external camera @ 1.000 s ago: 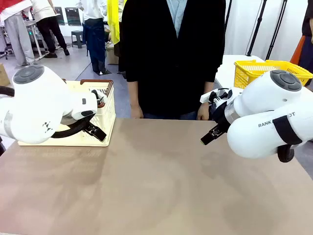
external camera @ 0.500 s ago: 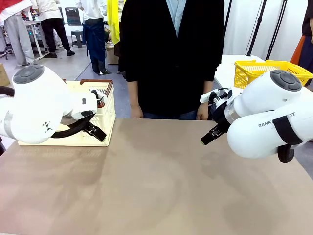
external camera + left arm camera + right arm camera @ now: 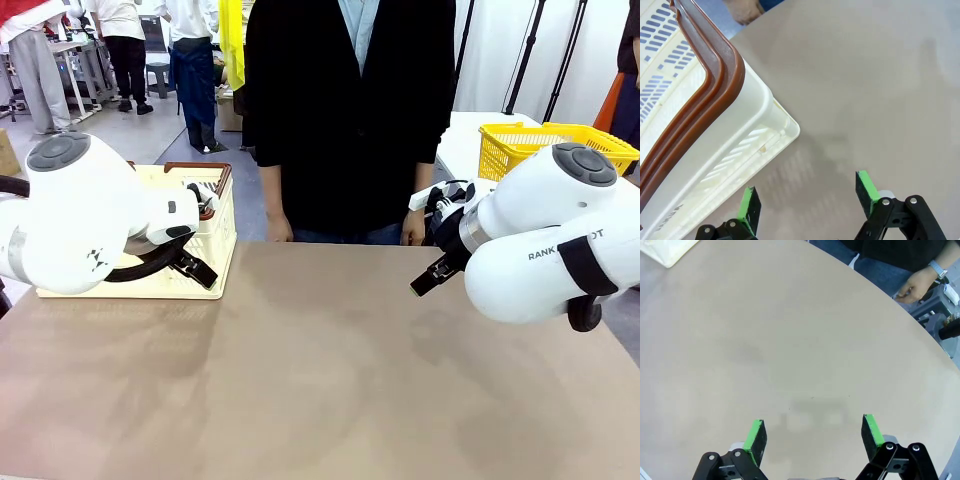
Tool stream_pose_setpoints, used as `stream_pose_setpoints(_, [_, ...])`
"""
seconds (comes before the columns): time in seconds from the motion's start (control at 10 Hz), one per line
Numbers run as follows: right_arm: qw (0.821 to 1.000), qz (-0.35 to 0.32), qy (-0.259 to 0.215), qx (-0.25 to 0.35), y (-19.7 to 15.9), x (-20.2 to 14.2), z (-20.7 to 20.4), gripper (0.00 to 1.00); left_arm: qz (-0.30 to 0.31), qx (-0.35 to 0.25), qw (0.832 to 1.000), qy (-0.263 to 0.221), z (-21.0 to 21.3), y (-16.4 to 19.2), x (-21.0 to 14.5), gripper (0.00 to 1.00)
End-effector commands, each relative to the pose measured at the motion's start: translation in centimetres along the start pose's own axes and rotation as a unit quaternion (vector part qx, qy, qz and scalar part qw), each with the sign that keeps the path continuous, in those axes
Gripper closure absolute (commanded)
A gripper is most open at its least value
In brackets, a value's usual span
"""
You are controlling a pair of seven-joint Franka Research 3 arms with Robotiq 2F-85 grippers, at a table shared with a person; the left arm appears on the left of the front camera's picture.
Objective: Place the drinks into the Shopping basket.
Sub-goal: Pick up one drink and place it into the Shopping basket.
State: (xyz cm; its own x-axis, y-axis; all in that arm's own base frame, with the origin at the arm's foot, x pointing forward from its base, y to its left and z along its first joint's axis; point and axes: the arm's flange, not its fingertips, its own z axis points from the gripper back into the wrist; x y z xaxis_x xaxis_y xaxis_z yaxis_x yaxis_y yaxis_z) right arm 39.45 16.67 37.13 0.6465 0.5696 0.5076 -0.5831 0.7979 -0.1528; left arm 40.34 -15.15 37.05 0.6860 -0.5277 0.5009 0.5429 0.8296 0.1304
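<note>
The basket [image 3: 755,120] sits just beside the left gripper [image 3: 807,192] and well apart from the right gripper [image 3: 814,430], both with jaws released and empty.

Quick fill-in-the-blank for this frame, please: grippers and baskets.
The left gripper, near the Shopping basket, has its jaws ____.
The Shopping basket's rim is ____ in colour.
The right gripper, over the table, holds ____.
The mesh basket behind the right arm is bright ____.
Missing words: open; brown; nothing; yellow.
</note>
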Motion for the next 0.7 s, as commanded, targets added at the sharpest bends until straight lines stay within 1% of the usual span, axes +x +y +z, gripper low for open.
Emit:
stream_pose_setpoints(0.0, [1.0, 0.0, 0.0, 0.0, 0.0, 0.0, 0.0, 0.0, 0.0, 0.0, 1.0, 0.0, 0.0, 0.0, 0.0, 0.0])
stream_pose_setpoints(0.6, [1.0, 0.0, 0.0, 0.0, 0.0, 0.0, 0.0, 0.0, 0.0, 0.0, 1.0, 0.0, 0.0, 0.0, 0.0, 0.0])
